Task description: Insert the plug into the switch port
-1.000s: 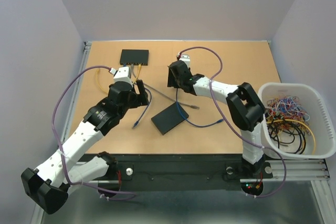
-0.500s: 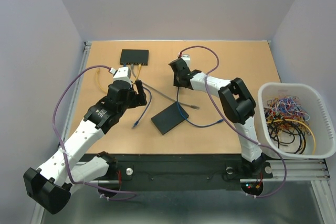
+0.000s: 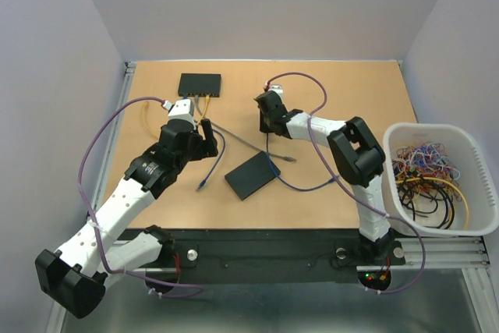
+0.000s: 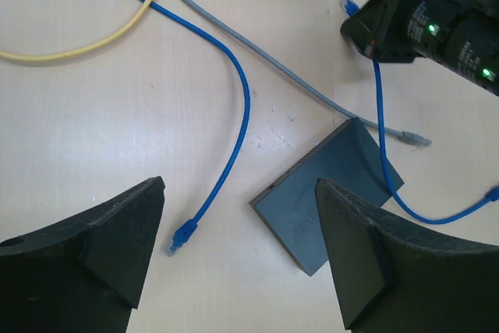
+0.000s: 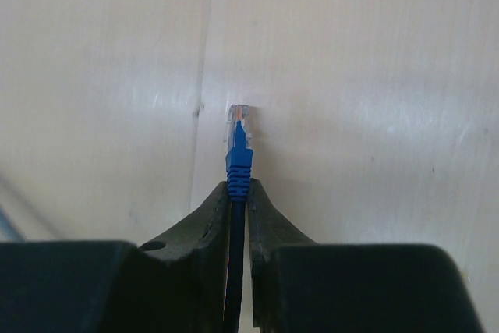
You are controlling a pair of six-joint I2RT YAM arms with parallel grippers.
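**Right gripper pinches the blue plug, apart from the switch**

The white bin (image 3: 433, 127) stands far to the right of the switch (image 3: 199, 84), past the table's (image 3: 351, 91) right edge. It holds a loose tangle of cables (image 3: 425, 177) in many colours. Single strands in the heap cannot be told apart.

The plug (image 5: 238, 126) is to the right of the switch and clear of it, jutting from the right gripper (image 5: 239, 186) over bare tabletop. That gripper's fingers are pressed together on the blue cable (image 4: 379, 107) just behind the plug's boot. From there the cable runs toward the near side, crossing a corner of the grey box (image 4: 327, 193), which lies flat to the near right of the switch.

The left gripper (image 4: 239, 185) hangs on the near side of the switch with its fingers spread wide above the table. Below it lie a second blue cable (image 4: 245, 107) ending in a loose connector, a grey cable (image 4: 273, 62) and a yellow cable (image 4: 70, 54).

The switch's near-side ports, seen from above, hold plugs, including those of grey and yellow cables. The left arm covers part of the yellow cable there. In the right wrist view the fingers fill the lower frame and hide the rest of the blue cable.
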